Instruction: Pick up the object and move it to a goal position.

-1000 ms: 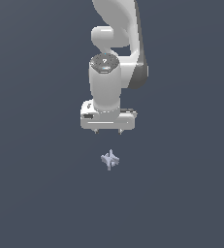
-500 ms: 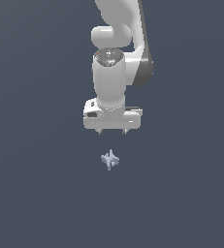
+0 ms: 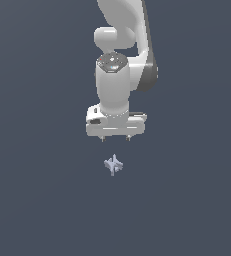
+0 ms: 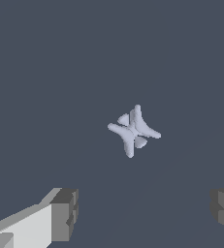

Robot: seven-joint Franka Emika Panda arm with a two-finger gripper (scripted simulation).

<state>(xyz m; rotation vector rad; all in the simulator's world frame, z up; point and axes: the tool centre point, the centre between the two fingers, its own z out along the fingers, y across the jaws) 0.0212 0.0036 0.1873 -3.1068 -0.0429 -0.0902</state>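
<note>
The object is a tiny pale lavender-grey spiky jack lying alone on the dark grey floor. It also shows in the wrist view, between and ahead of the two finger pads. My white gripper hangs over the floor, a short way behind the object in the exterior view, with a clear gap to it. Its fingers stand wide apart, open and empty. Only the short fingertips show under the hand in the exterior view.
The dark grey floor spreads flat all around. The white arm rises from the gripper toward the exterior view's top. Nothing else is in view.
The gripper has moved toward the camera and come lower, closing in on the object. The object has not moved. The fingers stay open.
</note>
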